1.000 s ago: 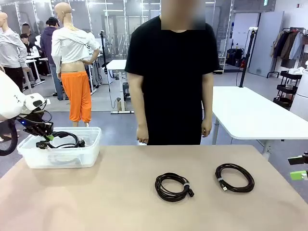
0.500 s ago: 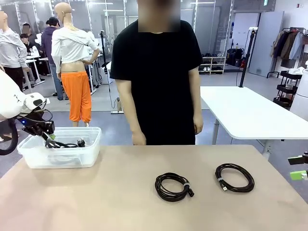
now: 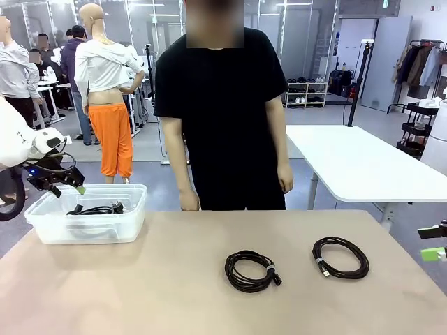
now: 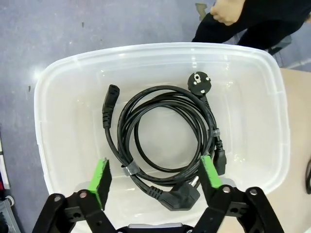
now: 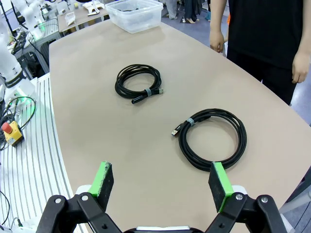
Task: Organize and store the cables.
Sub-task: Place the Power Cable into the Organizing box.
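A coiled black cable (image 4: 165,141) with plug ends lies loose inside the clear plastic bin (image 3: 42,227) at the table's far left; it also shows in the bin as a black coil (image 3: 94,208). My left gripper (image 4: 154,175) hangs open just above that coil, holding nothing; it hovers over the bin's left end (image 3: 66,187). Two more coiled cables rest on the tan table: one (image 3: 251,271) at the middle, one (image 3: 340,257) to its right. My right gripper (image 5: 163,183) is open and empty at the table's right edge (image 3: 433,253), near the right coil (image 5: 213,138).
A person in a black shirt (image 3: 220,105) stands at the far side of the table, hands (image 3: 188,202) hanging down, close to the bin's right end. A white table (image 3: 363,164) stands behind on the right. Bare tabletop (image 3: 140,293) spreads in front of the bin.
My left gripper opened and let the cable drop into the bin, then rose slightly. The person stepped a little to the left. The right arm stayed still.
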You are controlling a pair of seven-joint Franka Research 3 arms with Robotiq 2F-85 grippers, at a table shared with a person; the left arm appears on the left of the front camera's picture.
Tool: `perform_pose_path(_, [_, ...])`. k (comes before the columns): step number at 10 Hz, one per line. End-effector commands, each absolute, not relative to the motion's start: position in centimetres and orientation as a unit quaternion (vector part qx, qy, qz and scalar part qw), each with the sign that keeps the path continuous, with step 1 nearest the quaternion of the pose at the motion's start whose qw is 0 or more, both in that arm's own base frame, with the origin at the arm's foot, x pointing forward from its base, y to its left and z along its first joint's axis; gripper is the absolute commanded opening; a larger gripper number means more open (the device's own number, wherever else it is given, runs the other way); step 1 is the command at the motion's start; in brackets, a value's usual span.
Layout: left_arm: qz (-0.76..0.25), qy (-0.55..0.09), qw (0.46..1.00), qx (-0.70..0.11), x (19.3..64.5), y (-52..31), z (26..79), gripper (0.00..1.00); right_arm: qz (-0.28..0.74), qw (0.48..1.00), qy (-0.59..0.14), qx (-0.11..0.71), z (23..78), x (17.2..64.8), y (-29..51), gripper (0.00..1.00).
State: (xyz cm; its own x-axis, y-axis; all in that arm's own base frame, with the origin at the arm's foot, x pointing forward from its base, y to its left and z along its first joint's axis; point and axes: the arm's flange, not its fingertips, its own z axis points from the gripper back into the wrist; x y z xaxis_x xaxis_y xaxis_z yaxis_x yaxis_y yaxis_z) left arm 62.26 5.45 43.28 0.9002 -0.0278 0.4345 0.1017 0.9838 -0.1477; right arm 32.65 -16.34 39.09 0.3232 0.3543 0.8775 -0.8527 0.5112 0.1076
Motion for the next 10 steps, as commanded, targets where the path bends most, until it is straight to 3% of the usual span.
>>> perform_pose_path(1, [-0.023,-0.232,0.969,-0.076,61.0,5.0,43.1,1.00,0.400,0.752,-0.434,0.294,39.0,32.8,-16.3,1.00])
perform_pose_path(10, [-0.025,-0.228,0.970,-0.080,61.4,4.8,43.2,1.00,0.400,0.752,-0.434,0.294,39.0,32.8,-16.3,1.00])
